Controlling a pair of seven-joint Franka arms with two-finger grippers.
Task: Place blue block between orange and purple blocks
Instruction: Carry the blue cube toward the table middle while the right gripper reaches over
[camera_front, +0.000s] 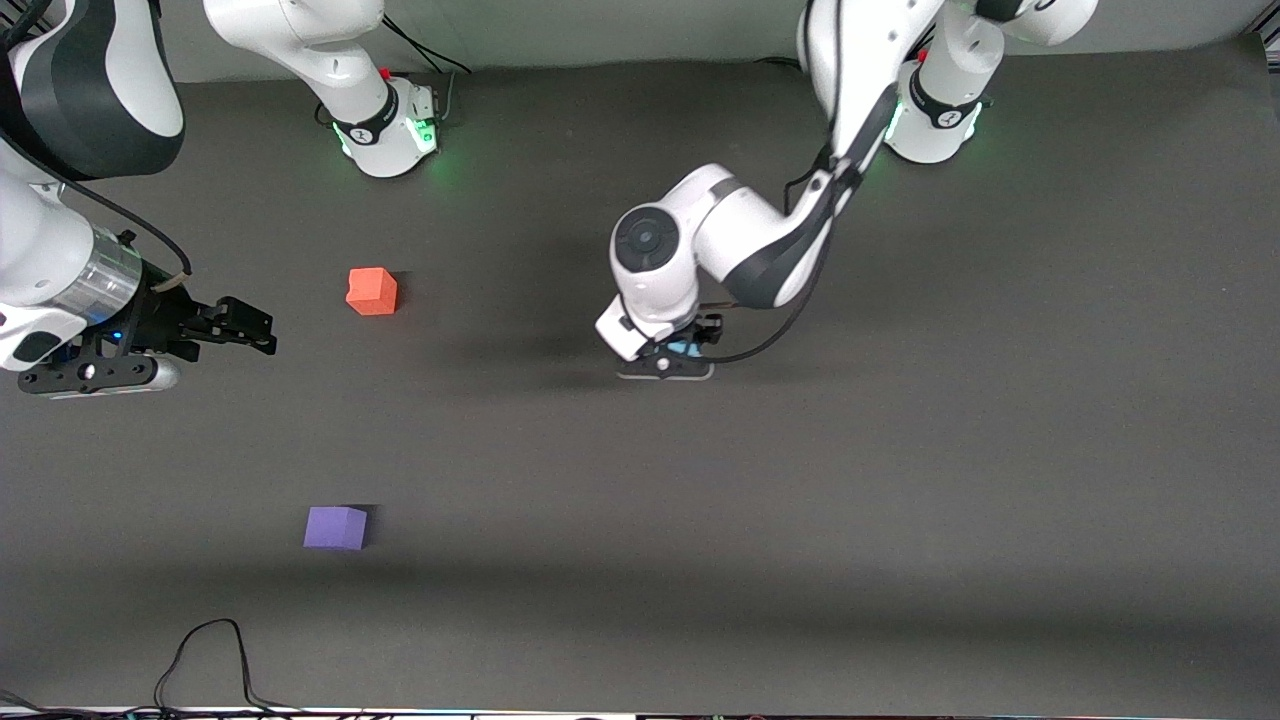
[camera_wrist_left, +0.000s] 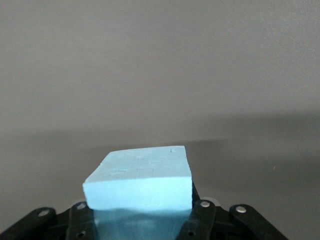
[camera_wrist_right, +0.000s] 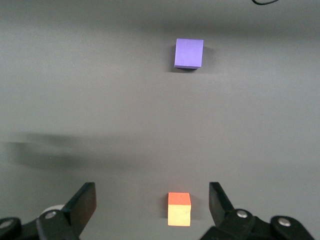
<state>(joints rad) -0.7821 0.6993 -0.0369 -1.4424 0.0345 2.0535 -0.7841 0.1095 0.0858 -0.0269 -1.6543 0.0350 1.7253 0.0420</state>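
The light blue block (camera_wrist_left: 142, 182) sits between the black fingers of my left gripper (camera_wrist_left: 141, 216), which is shut on it. In the front view only a sliver of the blue block (camera_front: 686, 348) shows under the left gripper (camera_front: 680, 355), low over the middle of the table. The orange block (camera_front: 372, 291) rests on the mat toward the right arm's end. The purple block (camera_front: 335, 527) lies nearer to the front camera than the orange one, with bare mat between them. My right gripper (camera_front: 262, 333) hangs open and empty beside the orange block (camera_wrist_right: 179, 209), looking toward the purple block (camera_wrist_right: 189, 53).
The dark grey mat (camera_front: 900, 480) covers the table. A black cable (camera_front: 205, 660) loops at the table's front edge toward the right arm's end. Both arm bases (camera_front: 395, 130) stand along the table's back edge.
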